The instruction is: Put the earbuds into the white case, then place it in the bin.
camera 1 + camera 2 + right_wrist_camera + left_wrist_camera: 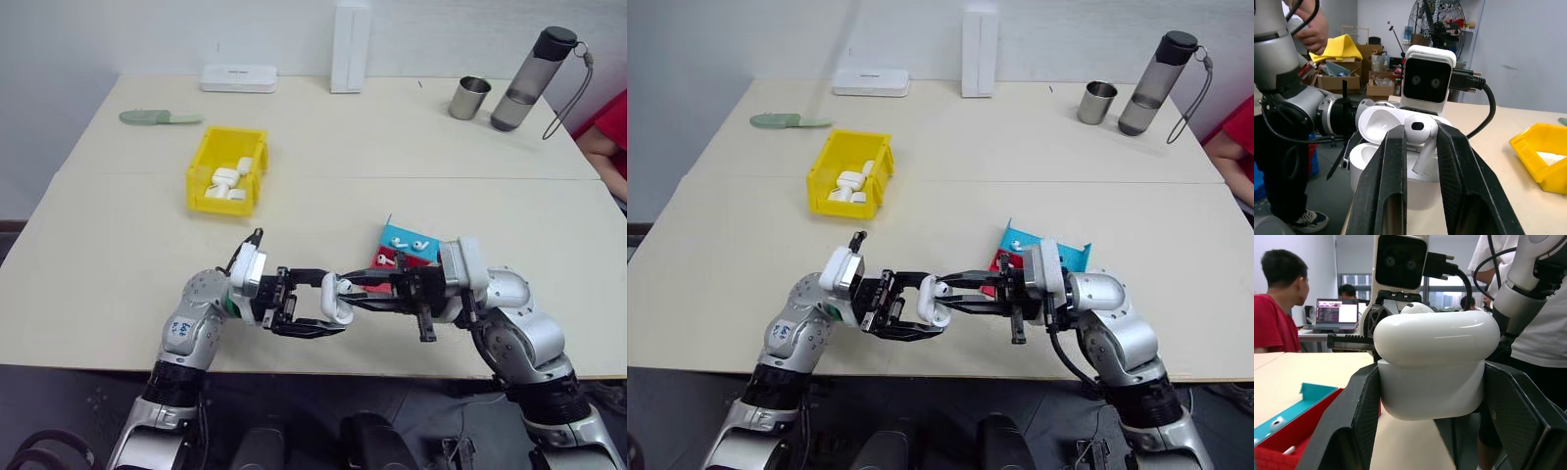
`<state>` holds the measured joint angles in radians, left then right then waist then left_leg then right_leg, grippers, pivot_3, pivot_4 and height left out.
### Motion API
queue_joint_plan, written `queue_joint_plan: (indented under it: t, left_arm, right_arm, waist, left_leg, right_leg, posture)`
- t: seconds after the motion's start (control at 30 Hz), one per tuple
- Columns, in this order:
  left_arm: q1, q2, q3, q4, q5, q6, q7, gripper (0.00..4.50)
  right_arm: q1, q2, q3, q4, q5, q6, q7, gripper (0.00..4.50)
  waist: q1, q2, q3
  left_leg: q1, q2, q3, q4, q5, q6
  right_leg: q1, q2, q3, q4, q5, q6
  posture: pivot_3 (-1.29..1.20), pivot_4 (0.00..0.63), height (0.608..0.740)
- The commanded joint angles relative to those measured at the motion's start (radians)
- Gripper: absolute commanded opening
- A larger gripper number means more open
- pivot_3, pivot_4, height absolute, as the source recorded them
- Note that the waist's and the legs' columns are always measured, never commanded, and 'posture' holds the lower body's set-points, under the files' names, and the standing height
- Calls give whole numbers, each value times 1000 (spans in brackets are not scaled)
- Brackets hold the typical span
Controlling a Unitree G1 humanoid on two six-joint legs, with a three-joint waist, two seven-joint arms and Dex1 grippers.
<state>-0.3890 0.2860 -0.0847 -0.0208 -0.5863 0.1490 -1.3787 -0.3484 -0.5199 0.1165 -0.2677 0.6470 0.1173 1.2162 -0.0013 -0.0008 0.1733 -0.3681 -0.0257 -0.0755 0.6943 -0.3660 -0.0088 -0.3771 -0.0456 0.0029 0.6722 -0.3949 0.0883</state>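
Left gripper clamping the white case (lid flipped up) over the tabletop's near edge, right gripper pinching an earbud above it, yellow bin toward the far-left corner.

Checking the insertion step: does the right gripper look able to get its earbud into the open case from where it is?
Probably yes. The right gripper pinches an earbud just over the white case, whose lid stands open while the left gripper holds it; nothing lies between.
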Motion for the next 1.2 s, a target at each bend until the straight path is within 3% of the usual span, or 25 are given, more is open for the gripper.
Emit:
queue_joint_plan:
  t: [0.03,0.2,0.7,1.2]
  left_arm:
    - [-30,-7,23,-67,-51,-40,-20,2812]
    - [-29,-4,18,-61,-42,-57,-37,2812]
    - [-45,-49,44,-48,-50,-78,13,2812]
    - [-43,-46,46,-46,-48,-90,16,2812]
  right_arm:
    - [6,-4,43,20,-59,24,-2,504]
    - [-3,5,42,-3,-32,86,-48,504]
    - [47,-167,0,11,-21,124,54,504]
    - [53,-162,-24,7,8,121,45,504]
  waist:
    - [0,0,0]
    - [1,0,0]
    - [0,0,0]
    - [3,0,0]
  left_leg:
    - [0,0,0,0,0,0]
    - [0,0,0,0,0,0]
    - [0,0,0,0,0,0]
    - [0,0,0,0,0,0]
  right_leg:
    - [0,0,0,0,0,0]
    - [0,0,0,-1,0,0]
    - [0,0,0,-1,0,0]
    - [0,0,0,-1,0,0]
  posture:
    - [0,150,740]
    - [0,150,740]
    - [0,150,740]
    - [0,150,740]
